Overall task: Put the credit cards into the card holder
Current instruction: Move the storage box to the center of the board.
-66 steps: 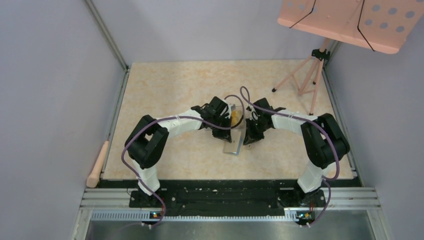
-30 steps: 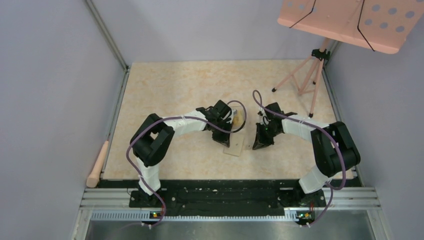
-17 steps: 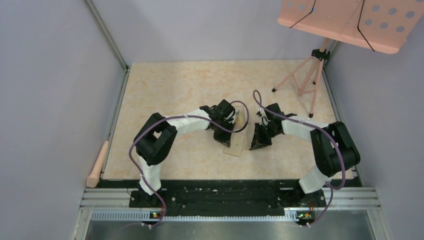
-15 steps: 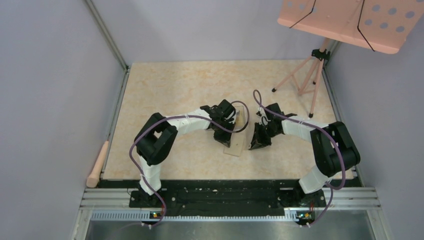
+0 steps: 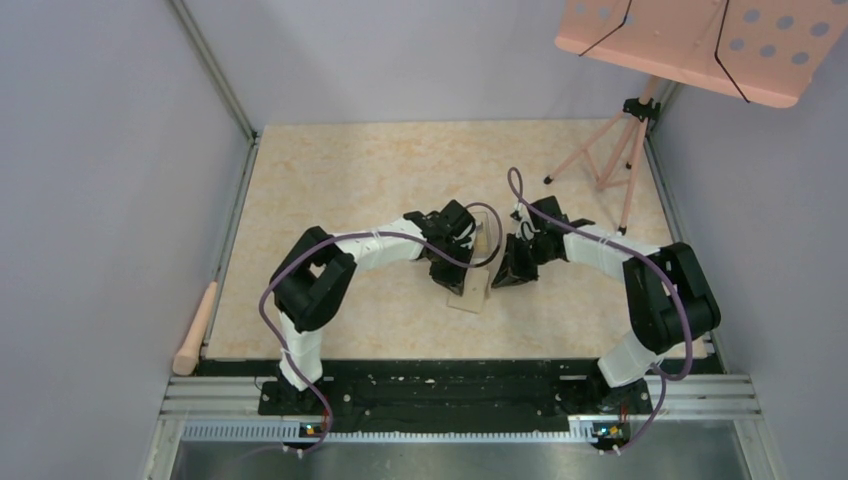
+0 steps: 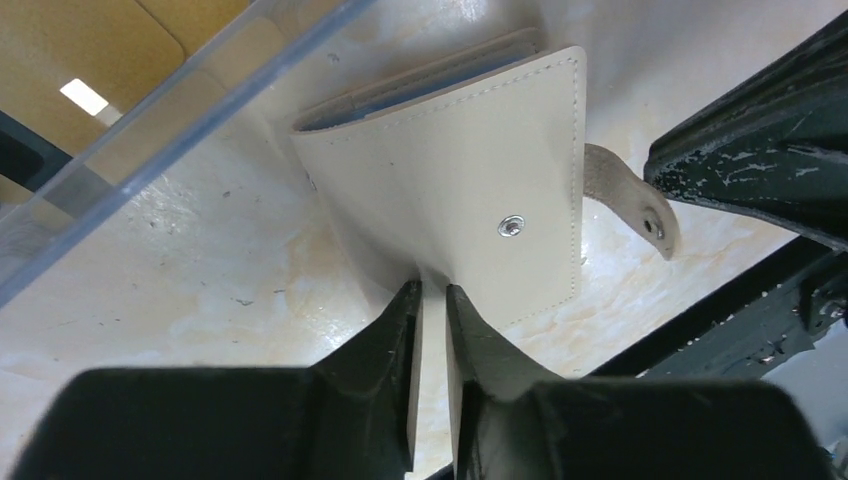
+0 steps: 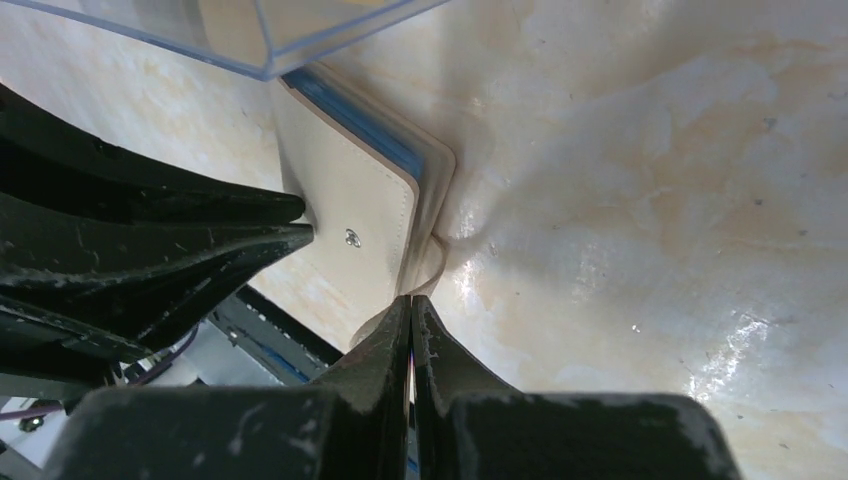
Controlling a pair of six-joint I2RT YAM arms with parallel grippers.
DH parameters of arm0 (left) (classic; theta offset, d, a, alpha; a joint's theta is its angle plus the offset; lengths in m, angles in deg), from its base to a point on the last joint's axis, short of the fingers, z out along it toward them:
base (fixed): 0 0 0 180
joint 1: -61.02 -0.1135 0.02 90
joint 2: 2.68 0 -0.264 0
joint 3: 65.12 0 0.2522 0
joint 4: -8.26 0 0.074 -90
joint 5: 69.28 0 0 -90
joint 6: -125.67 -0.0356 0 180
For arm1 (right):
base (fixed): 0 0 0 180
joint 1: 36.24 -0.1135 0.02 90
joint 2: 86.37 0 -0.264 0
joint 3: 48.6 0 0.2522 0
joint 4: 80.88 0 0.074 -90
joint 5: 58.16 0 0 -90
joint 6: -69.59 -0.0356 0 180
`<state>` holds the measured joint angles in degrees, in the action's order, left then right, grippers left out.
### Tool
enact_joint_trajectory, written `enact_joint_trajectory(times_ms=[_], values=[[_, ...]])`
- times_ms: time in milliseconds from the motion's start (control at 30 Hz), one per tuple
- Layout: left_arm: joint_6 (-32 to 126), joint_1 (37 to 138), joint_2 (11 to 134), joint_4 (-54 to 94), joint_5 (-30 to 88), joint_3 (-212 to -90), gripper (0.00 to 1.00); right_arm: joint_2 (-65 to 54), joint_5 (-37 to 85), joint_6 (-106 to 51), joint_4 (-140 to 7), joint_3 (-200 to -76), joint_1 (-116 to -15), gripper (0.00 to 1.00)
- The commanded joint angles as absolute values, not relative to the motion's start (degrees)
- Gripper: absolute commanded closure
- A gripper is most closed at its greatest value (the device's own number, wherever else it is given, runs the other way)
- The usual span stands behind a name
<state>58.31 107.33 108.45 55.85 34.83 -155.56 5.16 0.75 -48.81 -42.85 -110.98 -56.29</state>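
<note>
The beige card holder (image 6: 460, 190) lies folded on the table, snap dot up, blue pockets (image 7: 372, 125) showing at its edge. Its strap (image 6: 625, 195) curls free to the right. In the left wrist view my left gripper (image 6: 431, 290) has its jaws a narrow slit apart, with the holder's near edge at the fingertips. My right gripper (image 7: 411, 300) is shut, its tips touching the strap's loop. In the top view both grippers, the left gripper (image 5: 458, 268) and the right gripper (image 5: 506, 276), meet at mid-table. Golden credit cards (image 6: 90, 50) lie inside a clear box.
The clear plastic box (image 5: 470, 290) lies tilted right beside the holder, its wall (image 6: 200, 95) crossing the left wrist view. A pink music stand on a tripod (image 5: 610, 150) stands at the back right. A wooden stick (image 5: 195, 330) lies beyond the table's left edge.
My right gripper has risen a little and come up against the holder's strap, still shut. The left gripper's jaws have parted a little; that arm has barely moved.
</note>
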Motion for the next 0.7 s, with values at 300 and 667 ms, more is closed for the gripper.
enact_joint_trajectory(times_ms=[300,667], values=[[64.8,96.7,97.8,43.7,43.9,-144.0,0.63,6.8,1.4,-48.8,-45.1,-117.8,-55.6,0.72],[64.8,93.6,106.3,41.2,44.4,-151.3,0.67,5.2,0.3,-49.7,-45.6,-116.6,-55.6,0.59]])
